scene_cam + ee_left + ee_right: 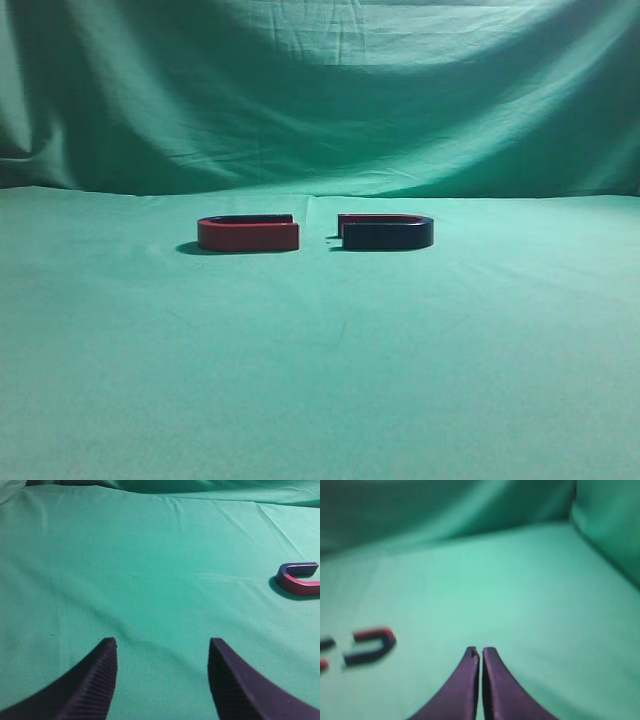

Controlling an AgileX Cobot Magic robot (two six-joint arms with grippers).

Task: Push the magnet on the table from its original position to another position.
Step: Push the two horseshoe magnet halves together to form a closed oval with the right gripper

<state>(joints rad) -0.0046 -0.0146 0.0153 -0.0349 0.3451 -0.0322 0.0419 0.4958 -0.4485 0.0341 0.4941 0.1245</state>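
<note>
A: Start at the fingers. How did they stand?

B: The left gripper (162,652) was spread wide, its two dark ribbed fingers (97,680) well apart with only green cloth between them. The right gripper (481,655) was clenched, its fingertips pressed together on nothing. Neither showed in the exterior view.

A: Was either one touching anything?

B: No. Both hung over bare table (320,380), well apart from the magnets.

A: And the magnet itself?

B: It lay flat toward the back of the table, right of centre in the exterior view: the magnet (387,233) with its dark side to the camera and a thin red strip on the far arm. Its open end faced the open end of a red magnet (248,234) just beside it on the left, a small gap between them. The right wrist view showed the magnet (370,647), blurred, off to the left of the closed fingers. The left wrist view caught only the red magnet (299,579), at the right edge.

A: So how far along was the job?

B: By my reading, not begun. Nothing was in contact, so the approach and the whole push were still left. The closed right gripper seemed the likelier pusher.
</note>
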